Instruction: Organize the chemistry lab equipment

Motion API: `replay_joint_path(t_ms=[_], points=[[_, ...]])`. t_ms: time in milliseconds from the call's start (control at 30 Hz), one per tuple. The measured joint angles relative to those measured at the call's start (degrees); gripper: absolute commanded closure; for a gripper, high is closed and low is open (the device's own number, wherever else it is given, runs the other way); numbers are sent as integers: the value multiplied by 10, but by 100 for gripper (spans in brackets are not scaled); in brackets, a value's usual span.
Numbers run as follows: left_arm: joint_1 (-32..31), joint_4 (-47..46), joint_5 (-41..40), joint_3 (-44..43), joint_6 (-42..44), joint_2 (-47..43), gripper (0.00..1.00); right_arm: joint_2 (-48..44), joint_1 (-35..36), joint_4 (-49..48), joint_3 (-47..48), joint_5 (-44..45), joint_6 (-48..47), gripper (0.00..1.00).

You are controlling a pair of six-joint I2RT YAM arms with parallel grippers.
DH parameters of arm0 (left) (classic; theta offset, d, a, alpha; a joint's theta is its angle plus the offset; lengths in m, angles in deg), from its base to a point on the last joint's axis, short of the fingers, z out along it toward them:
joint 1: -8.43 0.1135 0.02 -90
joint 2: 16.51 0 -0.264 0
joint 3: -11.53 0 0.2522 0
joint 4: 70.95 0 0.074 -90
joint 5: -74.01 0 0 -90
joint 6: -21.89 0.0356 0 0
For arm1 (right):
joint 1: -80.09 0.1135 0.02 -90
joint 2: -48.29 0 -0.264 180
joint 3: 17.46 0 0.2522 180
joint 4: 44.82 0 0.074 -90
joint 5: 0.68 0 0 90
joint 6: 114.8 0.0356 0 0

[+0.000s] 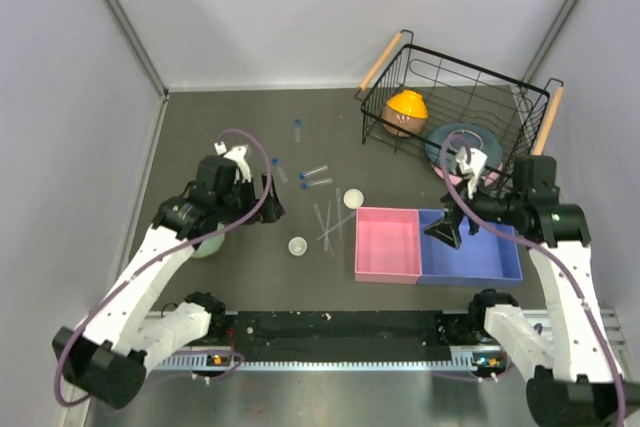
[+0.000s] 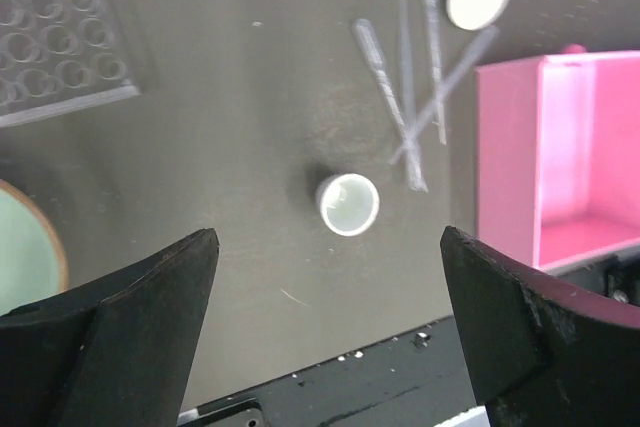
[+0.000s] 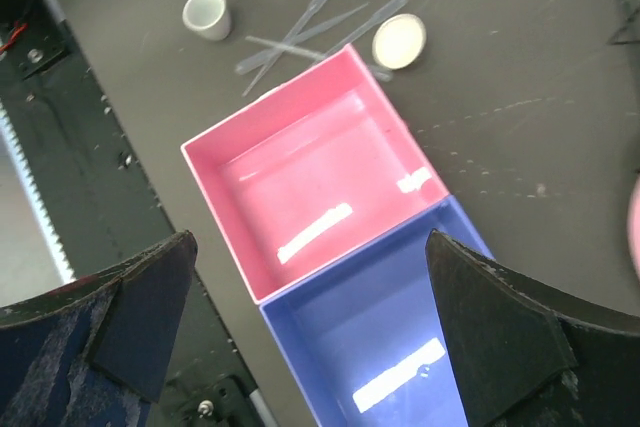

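My left gripper is open and empty, hovering above the table; in the left wrist view it sits just short of a small round white dish. That dish stands near several thin clear pipettes and a second white dish. Several clear tubes with blue caps lie farther back. The clear multi-well plate is at the upper left of the left wrist view. My right gripper is open and empty above the pink bin and blue bin.
A black wire basket at the back right holds an orange bowl and a teal plate. A pale green bowl sits under my left arm. Grey walls close in both sides.
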Motion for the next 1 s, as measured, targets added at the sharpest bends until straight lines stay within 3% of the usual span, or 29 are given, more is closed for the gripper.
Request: replay_joint_path(t_ms=[267, 500, 733, 1000], points=[[-3, -23, -116, -70, 0, 157, 2, 94, 118, -7, 28, 58, 2, 1], [-3, -38, -165, -216, -19, 364, 20, 151, 186, -50, 49, 112, 7, 1], [-1, -41, -185, -342, -48, 520, 35, 186, 197, -88, 50, 137, 20, 1], [8, -17, -195, -400, -64, 623, 37, 205, 197, -121, 50, 138, 37, 1]])
